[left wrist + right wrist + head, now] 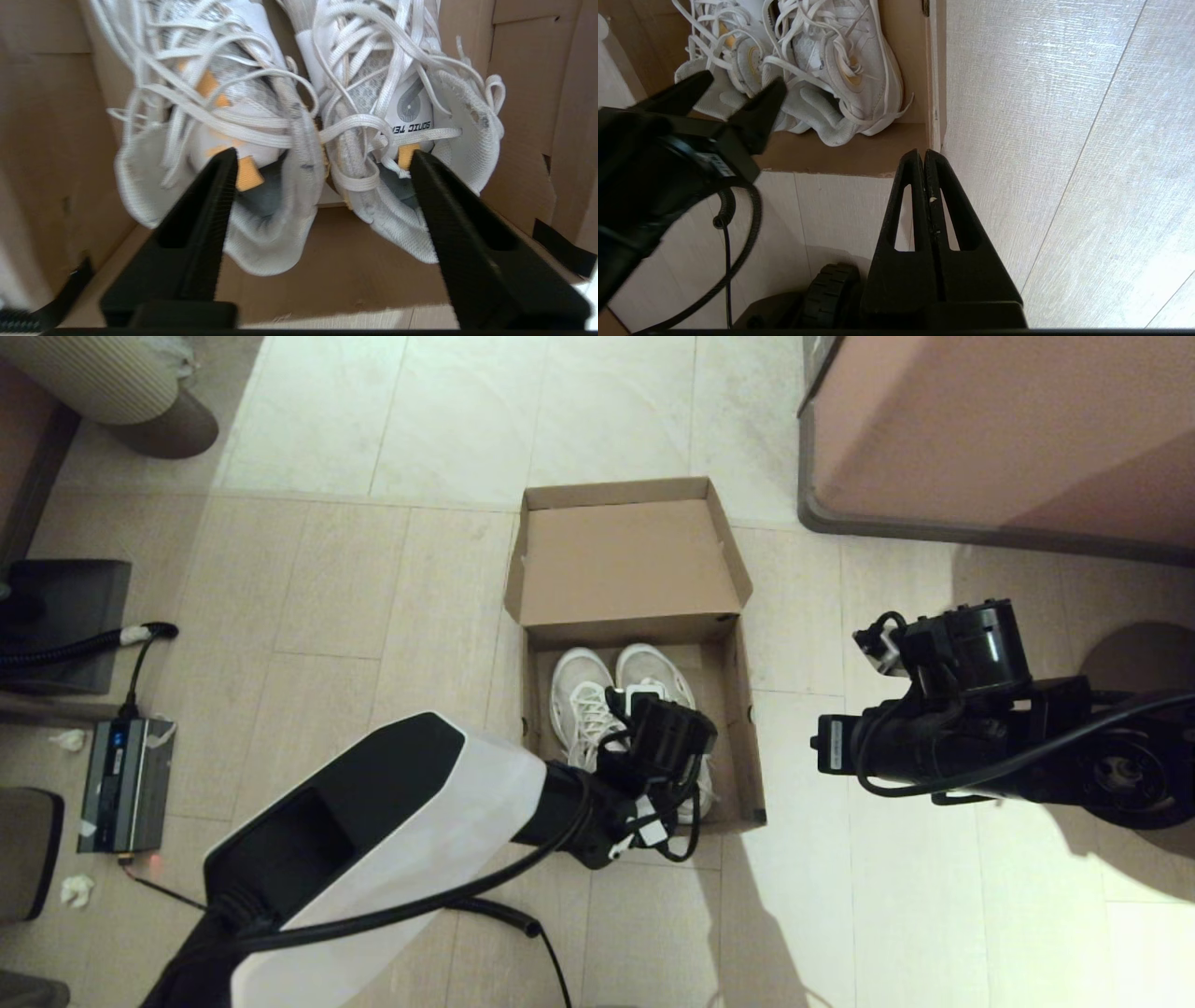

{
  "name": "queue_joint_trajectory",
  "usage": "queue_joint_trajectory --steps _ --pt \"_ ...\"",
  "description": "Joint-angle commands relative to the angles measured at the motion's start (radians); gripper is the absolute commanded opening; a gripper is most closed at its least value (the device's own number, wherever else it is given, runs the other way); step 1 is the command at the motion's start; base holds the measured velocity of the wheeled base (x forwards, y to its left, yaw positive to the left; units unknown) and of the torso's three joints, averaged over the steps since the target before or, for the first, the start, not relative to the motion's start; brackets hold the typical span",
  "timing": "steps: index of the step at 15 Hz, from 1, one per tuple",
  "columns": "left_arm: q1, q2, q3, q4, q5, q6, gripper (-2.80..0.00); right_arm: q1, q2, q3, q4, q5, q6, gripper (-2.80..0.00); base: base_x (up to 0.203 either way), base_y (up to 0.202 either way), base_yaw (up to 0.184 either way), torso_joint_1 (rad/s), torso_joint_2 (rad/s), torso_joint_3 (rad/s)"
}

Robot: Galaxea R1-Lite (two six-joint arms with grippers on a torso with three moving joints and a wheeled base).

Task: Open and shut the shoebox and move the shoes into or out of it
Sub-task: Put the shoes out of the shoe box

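On floor, centre: shoebox (pixel 644 644), lid flap folded back, away from robot. Shoes (pixel 607 695) inside, side by side, toes toward lid, long axes running away from robot; heels hidden under left hand (pixel 322 161) in head view. Left hand reaches down w/ fingers (pixel 208 205) spread wide, straddling both heel collars. Right hand (pixel 924 156) pinched closed, empty, hovering over floor just beside box's right wall.

Shoebox (pixel 644 560) plain brown; shoes (pixel 583 695) white, grey mesh, orange-yellow tags; fingers (pixel 205 224) black; floor (pixel 373 597) beige.
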State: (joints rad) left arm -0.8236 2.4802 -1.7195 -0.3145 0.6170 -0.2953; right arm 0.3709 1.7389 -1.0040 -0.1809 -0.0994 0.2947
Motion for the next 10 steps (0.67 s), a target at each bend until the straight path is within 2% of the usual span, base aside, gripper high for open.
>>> queue_joint_trajectory --steps 1,8,9,10 --pt "0.000 0.048 -0.021 -0.001 0.003 -0.002 0.00 0.000 -0.004 0.001 -0.002 0.000 0.001 -2.80 0.000 0.000 0.000 0.000 0.00 0.000" --pt "0.011 0.160 -0.098 0.002 0.004 0.003 0.00 0.005 -0.033 0.009 -0.002 0.004 0.004 -2.80 0.000 0.000 0.000 0.000 0.00 0.000" --pt "0.011 0.169 -0.100 0.001 0.004 0.004 -2.80 0.005 -0.041 0.013 -0.002 0.006 0.004 -2.80 0.000 0.000 0.000 0.000 0.00 0.000" --pt "0.011 0.179 -0.111 -0.001 0.005 0.004 -2.80 0.006 -0.045 0.018 -0.002 0.007 0.006 -2.80 0.000 0.000 0.000 0.000 0.00 0.000"
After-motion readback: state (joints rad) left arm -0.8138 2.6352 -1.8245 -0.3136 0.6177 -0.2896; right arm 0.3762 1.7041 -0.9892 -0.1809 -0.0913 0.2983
